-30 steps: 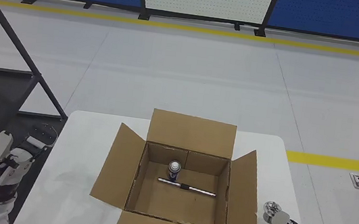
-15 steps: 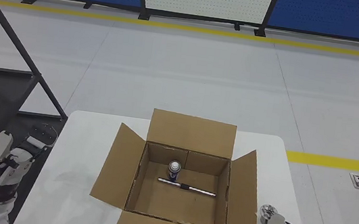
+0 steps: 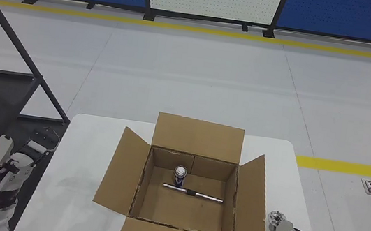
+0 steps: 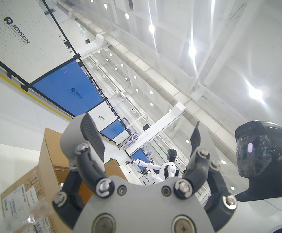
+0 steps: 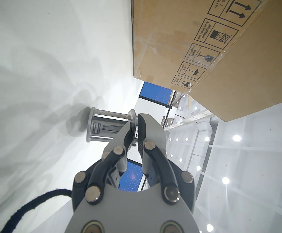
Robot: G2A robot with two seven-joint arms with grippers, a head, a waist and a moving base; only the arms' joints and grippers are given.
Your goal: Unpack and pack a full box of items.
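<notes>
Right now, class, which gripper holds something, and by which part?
The right gripper grips the silver spool by one end flange; the left gripper is open and empty.

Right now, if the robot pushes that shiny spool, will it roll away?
The spool looks round with flat rims: lying down it would probably roll, on end likely not. It seems metal, so stiff and heavyish. The right gripper pinches just one rim, so it might twist.
</notes>
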